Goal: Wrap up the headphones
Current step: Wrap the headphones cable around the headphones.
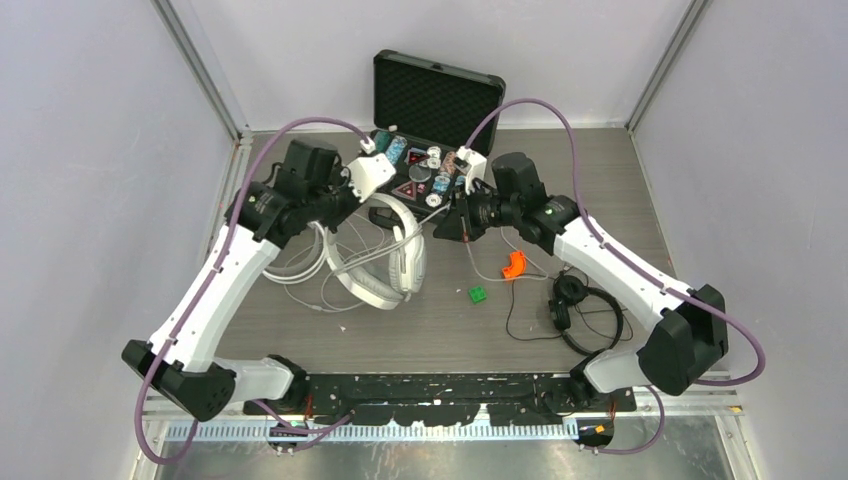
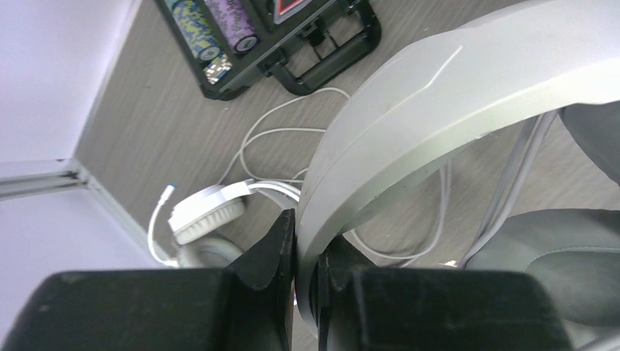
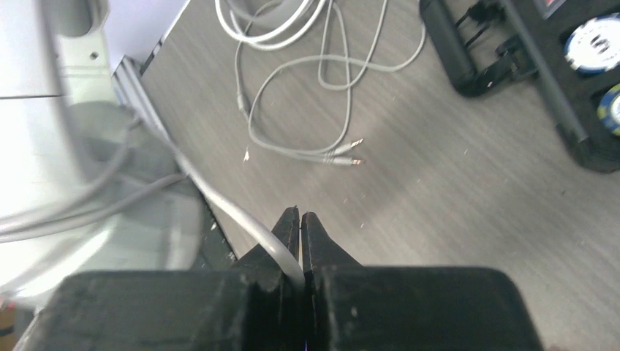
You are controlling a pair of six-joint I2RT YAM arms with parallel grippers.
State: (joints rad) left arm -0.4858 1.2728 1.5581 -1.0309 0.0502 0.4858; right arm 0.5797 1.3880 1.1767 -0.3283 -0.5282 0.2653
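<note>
The left end effector (image 2: 305,234) is clamped on the broad headband (image 2: 453,88) of a white headset (image 1: 385,265), its two fingers pinching the band's edge. This headset sits near the middle of the surface (image 1: 600,180), a little left of centre, and its headband curves across the right side of the left wrist view.

A second white headset (image 2: 208,218) lies on the surface further left, partly under the left arm, with loose white cable looped around it.

The right end effector (image 3: 300,216) is closed on a grey cable (image 3: 248,223), which runs from between its fingertips off to the left towards the held headset. More grey cable lies slack on the surface beyond, ending in two jack plugs (image 3: 349,153).

The black headset (image 1: 570,290) rests to the right, near the right arm, its thin black cable spread loosely around it.

At the far edge stands an open black case (image 1: 437,95) holding poker chips (image 1: 400,152). A small orange piece (image 1: 513,264) and a small green piece (image 1: 478,294) lie between the white and black headsets.
</note>
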